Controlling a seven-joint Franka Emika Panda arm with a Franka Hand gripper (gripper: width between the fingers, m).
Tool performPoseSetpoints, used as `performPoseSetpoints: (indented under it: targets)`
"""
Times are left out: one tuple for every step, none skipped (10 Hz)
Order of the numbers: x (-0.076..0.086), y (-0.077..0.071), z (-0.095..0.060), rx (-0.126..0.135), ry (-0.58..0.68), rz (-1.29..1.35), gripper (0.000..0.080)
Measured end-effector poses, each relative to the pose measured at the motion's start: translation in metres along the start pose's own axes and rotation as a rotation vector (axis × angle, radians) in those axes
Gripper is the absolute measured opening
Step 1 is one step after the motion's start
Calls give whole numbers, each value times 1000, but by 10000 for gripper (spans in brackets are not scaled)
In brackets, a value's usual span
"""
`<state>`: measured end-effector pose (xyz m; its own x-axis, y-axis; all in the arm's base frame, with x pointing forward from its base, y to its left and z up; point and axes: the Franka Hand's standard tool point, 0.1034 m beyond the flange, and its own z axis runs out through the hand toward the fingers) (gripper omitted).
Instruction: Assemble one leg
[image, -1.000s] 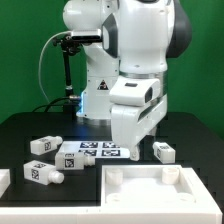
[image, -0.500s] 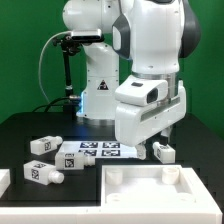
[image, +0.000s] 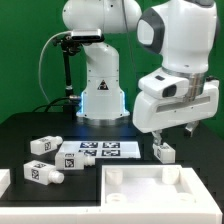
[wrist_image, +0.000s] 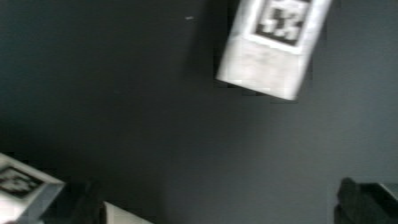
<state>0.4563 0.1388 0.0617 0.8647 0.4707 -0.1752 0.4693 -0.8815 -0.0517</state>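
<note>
The pincer (image: 173, 133) hangs spread wide and empty near a leg (image: 164, 151) lying loose on the black table (image: 25, 130) beside the panel (image: 150, 200), nothing grasped or fitted, so the assembly appears wholly left to do.

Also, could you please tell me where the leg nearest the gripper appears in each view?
Exterior view: the leg lies on the black table at the exterior view's right, just under the gripper.
Wrist view: probably the same leg, tag up, ahead of the open gripper, cut by the frame's edge.
Shared landmark: the gripper's fingertips, visible in both.
</note>
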Motion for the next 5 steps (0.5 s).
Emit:
performPoseSetpoints:
  targets:
    - [-1,1,1,1,-10,2,649]
    - [-1,0,1,2,-13,1,649]
    - [-4,-1,2,6,-44,0,649]
    - [-10,-5,5,14,-137,41,649]
    - [-9,-9,9,21,-220,73,649]
